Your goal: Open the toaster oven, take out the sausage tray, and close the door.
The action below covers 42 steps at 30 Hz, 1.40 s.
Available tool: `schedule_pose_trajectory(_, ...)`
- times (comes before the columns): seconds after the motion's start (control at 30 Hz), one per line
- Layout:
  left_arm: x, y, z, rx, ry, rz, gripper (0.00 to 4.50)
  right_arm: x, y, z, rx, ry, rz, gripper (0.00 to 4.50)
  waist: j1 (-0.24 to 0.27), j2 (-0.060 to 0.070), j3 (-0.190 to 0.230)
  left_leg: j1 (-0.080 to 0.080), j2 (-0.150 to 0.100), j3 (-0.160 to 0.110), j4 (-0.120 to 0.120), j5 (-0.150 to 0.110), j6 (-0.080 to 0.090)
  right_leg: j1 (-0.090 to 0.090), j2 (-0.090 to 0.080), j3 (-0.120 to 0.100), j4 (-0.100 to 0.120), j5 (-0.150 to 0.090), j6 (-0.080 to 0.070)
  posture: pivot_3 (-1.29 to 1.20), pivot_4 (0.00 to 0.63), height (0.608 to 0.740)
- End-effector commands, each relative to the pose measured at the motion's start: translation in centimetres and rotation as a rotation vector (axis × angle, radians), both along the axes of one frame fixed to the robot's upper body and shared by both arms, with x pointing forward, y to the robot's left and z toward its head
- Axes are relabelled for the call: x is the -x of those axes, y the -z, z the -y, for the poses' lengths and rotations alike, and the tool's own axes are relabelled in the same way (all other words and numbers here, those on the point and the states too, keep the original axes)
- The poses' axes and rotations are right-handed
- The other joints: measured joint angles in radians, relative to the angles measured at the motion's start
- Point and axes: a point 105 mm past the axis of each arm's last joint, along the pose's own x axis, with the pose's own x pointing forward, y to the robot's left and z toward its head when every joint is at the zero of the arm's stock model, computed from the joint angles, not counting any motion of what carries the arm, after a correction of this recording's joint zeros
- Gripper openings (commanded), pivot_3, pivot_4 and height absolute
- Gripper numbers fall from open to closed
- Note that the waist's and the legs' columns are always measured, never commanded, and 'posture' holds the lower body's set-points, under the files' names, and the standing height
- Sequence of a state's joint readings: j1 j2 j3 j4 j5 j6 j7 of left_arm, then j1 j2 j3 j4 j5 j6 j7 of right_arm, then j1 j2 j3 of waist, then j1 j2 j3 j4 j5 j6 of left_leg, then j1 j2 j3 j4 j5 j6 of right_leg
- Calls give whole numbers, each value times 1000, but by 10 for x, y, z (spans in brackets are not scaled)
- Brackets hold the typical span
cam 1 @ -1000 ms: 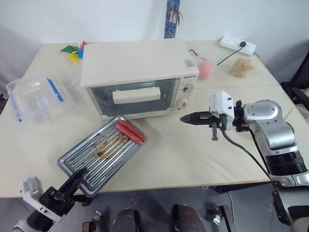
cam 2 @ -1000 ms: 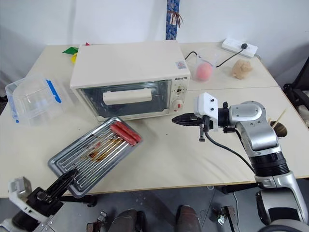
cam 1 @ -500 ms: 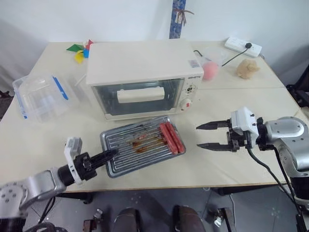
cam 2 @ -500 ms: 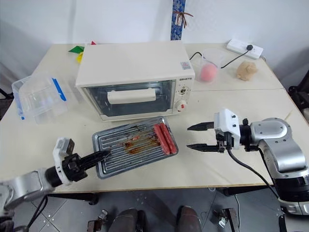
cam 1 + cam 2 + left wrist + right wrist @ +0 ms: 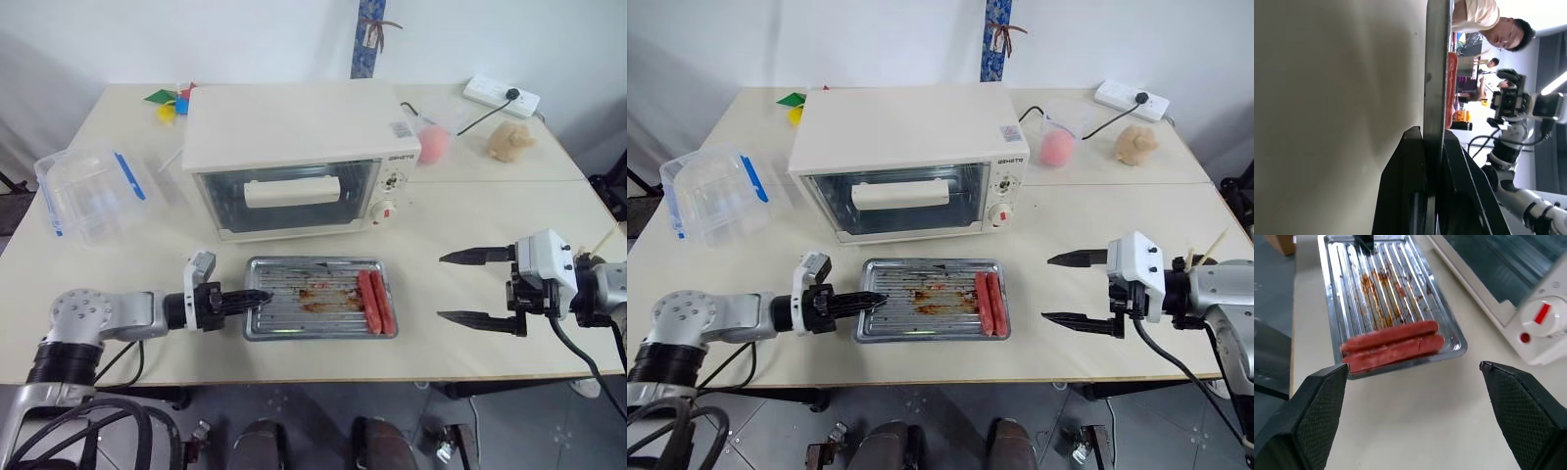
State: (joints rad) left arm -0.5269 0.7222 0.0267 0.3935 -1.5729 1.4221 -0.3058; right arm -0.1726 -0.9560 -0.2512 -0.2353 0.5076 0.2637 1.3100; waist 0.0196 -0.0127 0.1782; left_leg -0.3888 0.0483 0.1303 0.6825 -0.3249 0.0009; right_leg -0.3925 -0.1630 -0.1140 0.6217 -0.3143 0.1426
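The sausage tray (image 5: 313, 294), shiny metal with grease stains and two red sausages (image 5: 375, 302) at its right end, lies flat on the table in front of the toaster oven (image 5: 304, 127). My left gripper (image 5: 257, 296) is shut on the tray's left rim; in the left wrist view its fingers (image 5: 1405, 186) pinch the tray's edge (image 5: 1436, 73). The oven's door (image 5: 284, 193) is closed, with its cream bar handle (image 5: 292, 191) across the glass. Right of the tray, my right gripper (image 5: 442, 287) stands open with nothing in it, apart from the tray (image 5: 1376, 289).
A clear plastic box with blue clips (image 5: 93, 191) sits at the left of the table. Behind the oven's right side stand a cup with pink contents (image 5: 434, 142), a beige toy (image 5: 511, 142) and a power strip (image 5: 502, 93). The table's front edge lies just below the tray.
My left gripper has pushed the tray rightward and turned it square to the table edge. My right gripper has opened wide and drawn back to the right. The camera view has shifted too.
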Motion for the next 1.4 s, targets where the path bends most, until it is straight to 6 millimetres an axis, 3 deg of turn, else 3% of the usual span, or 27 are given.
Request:
schedule_pose_trajectory(0.03,0,2,7,-13,60,-1,0,4,-12,-1,6,8,56,4455,4,0,0,0,0,0,0,0,0,0,0,0,0,0,0,0,150,740)
schedule_pose_trajectory(0.4,-12,17,8,-67,53,-41,0,6,-6,-4,-5,39,53,4455,11,2,-1,0,0,-1,1,1,1,2,0,0,0,1,1,0,150,740)
schedule_pose_trajectory(0.7,-12,12,1,-92,47,-24,2670,1,-6,-4,1,42,55,4500,4,2,-1,1,0,0,0,2,1,1,0,0,0,1,1,0,150,740)
schedule_pose_trajectory(0.9,-8,0,-17,-147,35,28,4450,-2,-8,-5,9,23,56,4500,0,1,-1,1,0,0,0,2,1,1,0,0,1,1,1,0,150,740)
schedule_pose_trajectory(0.97,-4,-7,-26,-189,35,70,4483,-3,-6,-5,22,12,53,4500,-6,1,-1,1,0,0,0,2,1,1,0,0,1,1,1,0,150,740)
schedule_pose_trajectory(1.17,8,-41,-60,-305,0,298,4483,-6,0,-7,48,-40,35,4500,-21,-1,1,0,1,0,-1,2,0,-2,0,0,2,1,1,0,150,740)
schedule_pose_trajectory(1.23,7,-57,-65,-314,-27,525,4483,-8,2,-7,59,-46,37,4500,-22,-1,1,0,1,0,-1,1,0,-2,0,0,1,1,1,0,150,740)
schedule_pose_trajectory(1.3,11,-81,-67,-264,-58,857,4483,-11,5,-6,69,-45,39,4500,-19,-1,1,-1,1,0,-1,1,0,-2,-1,0,0,1,1,0,150,740)
schedule_pose_trajectory(1.4,25,-72,-69,-341,17,1059,4483,-14,7,-4,56,-43,35,4500,-19,-1,1,-2,1,0,0,1,0,-2,-1,-1,-1,1,1,0,150,740)
